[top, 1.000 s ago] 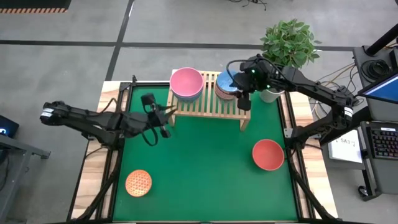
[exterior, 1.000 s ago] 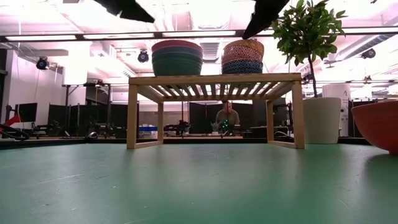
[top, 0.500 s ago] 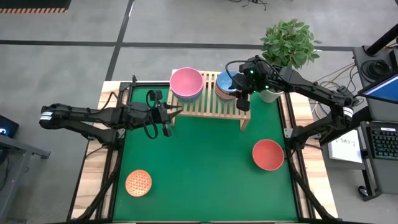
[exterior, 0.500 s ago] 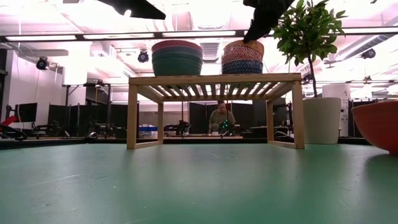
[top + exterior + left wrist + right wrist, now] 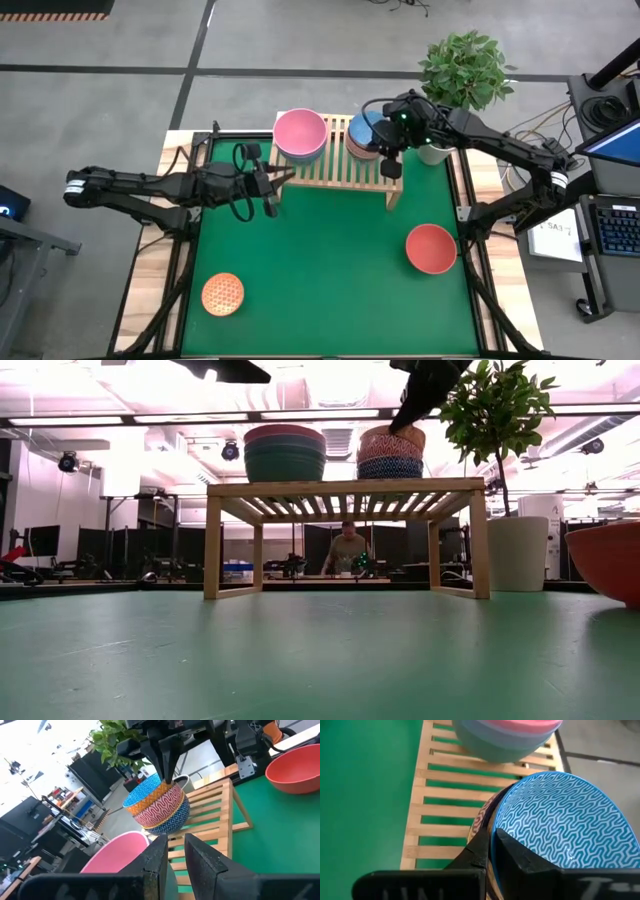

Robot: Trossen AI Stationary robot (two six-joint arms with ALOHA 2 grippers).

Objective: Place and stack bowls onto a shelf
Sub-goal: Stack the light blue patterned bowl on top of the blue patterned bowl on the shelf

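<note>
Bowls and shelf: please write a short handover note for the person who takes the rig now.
Right gripper: shut on the rim of the light blue bowl, top of the small stack at the shelf's right end.
Left gripper: narrow gap between the fingers, holding nothing, in front of the shelf's left end.
Done: pink bowl tops the large stack at the shelf's left end; small patterned bowls are stacked at its right end.
Left: red bowl and orange patterned bowl sit on the green mat. First check why the right gripper pinches the blue bowl.

Robotics lab — monitors [image 5: 612, 130], cables
</note>
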